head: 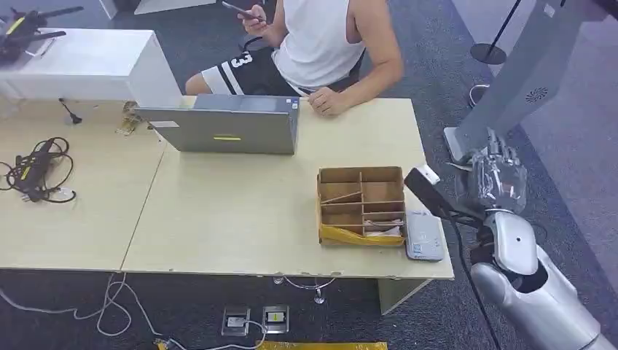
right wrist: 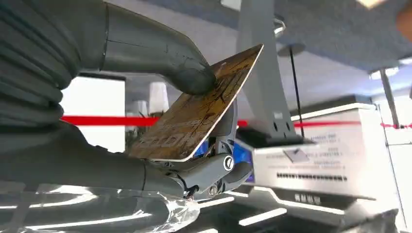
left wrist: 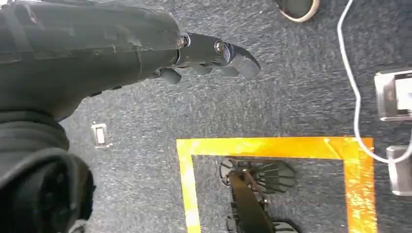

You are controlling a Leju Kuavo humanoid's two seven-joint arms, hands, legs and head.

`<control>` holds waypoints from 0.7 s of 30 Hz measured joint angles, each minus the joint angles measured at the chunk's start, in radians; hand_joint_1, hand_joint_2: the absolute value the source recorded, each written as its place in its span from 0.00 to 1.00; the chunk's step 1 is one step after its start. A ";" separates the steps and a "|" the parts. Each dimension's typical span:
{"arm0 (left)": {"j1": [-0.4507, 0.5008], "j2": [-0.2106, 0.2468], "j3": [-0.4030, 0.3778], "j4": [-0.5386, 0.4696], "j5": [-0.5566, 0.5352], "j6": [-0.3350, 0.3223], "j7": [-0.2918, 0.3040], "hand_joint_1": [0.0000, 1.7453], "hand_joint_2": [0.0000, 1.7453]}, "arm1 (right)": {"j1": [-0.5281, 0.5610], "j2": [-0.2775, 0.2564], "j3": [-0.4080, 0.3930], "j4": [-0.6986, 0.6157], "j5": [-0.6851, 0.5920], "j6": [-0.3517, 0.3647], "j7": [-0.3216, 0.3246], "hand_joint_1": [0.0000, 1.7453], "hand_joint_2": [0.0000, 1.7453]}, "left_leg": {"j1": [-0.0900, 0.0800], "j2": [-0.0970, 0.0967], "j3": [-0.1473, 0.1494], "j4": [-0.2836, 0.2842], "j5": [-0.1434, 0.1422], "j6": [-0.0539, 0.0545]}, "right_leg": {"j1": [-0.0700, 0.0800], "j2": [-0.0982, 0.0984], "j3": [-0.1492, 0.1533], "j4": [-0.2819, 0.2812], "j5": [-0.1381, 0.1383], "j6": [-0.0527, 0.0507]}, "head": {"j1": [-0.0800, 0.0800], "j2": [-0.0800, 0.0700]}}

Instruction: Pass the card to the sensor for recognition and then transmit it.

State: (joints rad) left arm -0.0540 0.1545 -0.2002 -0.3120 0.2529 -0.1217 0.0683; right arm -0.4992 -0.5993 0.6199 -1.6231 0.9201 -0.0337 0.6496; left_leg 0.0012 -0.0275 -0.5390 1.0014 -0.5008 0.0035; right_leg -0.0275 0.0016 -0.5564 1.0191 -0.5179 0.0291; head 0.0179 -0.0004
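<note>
Right now the right hand (right wrist: 160,145) pinches the card (right wrist: 197,111) between its thick grey thumb (right wrist: 160,53) on top and darker fingers (right wrist: 214,170) beneath, off the table's (head: 240,219) right edge. Flat, rectangular and brown-gold, the card slants its long axis away toward the grey sensor stand (head: 521,80). Hanging over carpet, the left hand (left wrist: 209,53) holds nothing, fingers nearly straight.
</note>
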 joint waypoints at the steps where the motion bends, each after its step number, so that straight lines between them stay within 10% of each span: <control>1: -0.005 -0.003 -0.002 0.001 0.000 0.000 0.000 0.00 0.00 | -0.024 0.000 -0.004 -0.014 0.001 0.020 0.003 1.00 1.00 | 0.000 0.000 0.000 0.000 0.000 0.000 | 0.000 0.000 0.000 0.000 0.000 0.000 | 0.000 0.000; 7: -0.050 -0.015 -0.028 0.002 -0.040 0.000 0.027 0.00 0.00 | -0.201 0.047 0.014 -0.039 0.041 0.110 -0.022 1.00 1.00 | 0.001 -0.001 0.000 0.000 0.001 -0.001 | 0.001 -0.001 0.000 0.001 0.001 0.000 | 0.000 0.000; 21: -0.054 -0.024 -0.048 0.003 -0.040 0.000 0.028 0.00 0.00 | -0.240 0.077 0.057 -0.038 0.048 0.106 -0.022 1.00 1.00 | 0.001 -0.003 -0.002 0.000 0.001 -0.001 | 0.001 -0.002 0.000 0.000 0.001 0.000 | 0.000 0.000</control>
State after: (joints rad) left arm -0.1080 0.1301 -0.2483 -0.3094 0.2129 -0.1217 0.0961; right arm -0.7396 -0.5223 0.6771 -1.6610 0.9682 0.0721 0.6279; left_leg 0.0023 -0.0300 -0.5406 1.0016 -0.5000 0.0023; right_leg -0.0263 0.0000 -0.5568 1.0196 -0.5170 0.0289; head 0.0179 -0.0004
